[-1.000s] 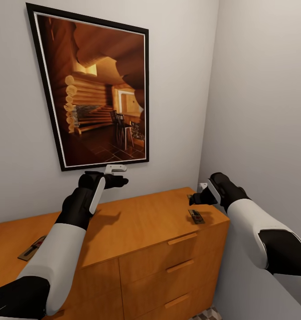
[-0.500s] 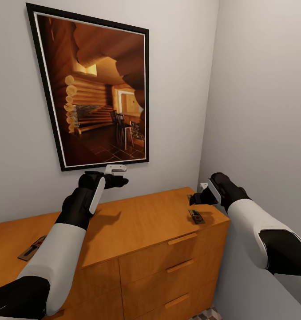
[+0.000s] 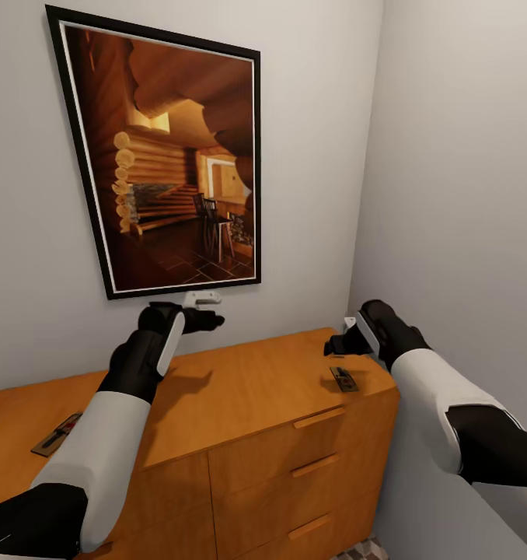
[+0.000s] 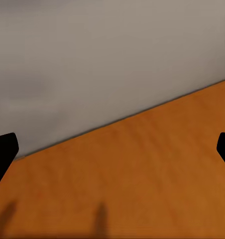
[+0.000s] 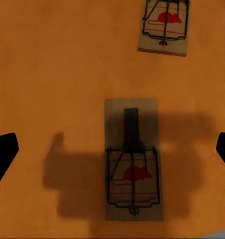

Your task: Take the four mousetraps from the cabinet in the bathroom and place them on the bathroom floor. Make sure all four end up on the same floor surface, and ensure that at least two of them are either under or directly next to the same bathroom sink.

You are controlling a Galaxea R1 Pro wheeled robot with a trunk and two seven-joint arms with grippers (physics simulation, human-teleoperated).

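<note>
At the far left of the head view, a mousetrap (image 3: 56, 434) is lying flat on the orange-brown cabinet (image 3: 240, 397), near the frame's left edge, its metal parts too small to make out. Above it a framed picture of a log cabin interior (image 3: 166, 159) is hanging on the grey wall, filling the upper left of the frame. Below the picture's lower edge, the left hand (image 3: 205, 308) is hovering over the back of the cabinet's worktop, well apart from that trap; its fingers are blending into the dark wrist there, but in the left wrist view the two black fingertips (image 4: 4, 154) are sitting at opposite edges of the frame, spread wide with only bare wood and wall between them.

Toward the right of the head view, the right hand (image 3: 339, 343) is hanging above a second mousetrap (image 3: 343, 379) near the cabinet's right front corner, partly hiding whatever lies behind it. The right wrist view is showing that trap (image 5: 132, 159) directly below, between the released, widely parted fingertips (image 5: 3, 157), not touching it. A third mousetrap (image 5: 165, 27) is lying just beyond, cut off by the frame's upper edge. At the bottom of the head view, a sliver of patterned floor (image 3: 363, 551) is peeking past the drawer fronts.
</note>
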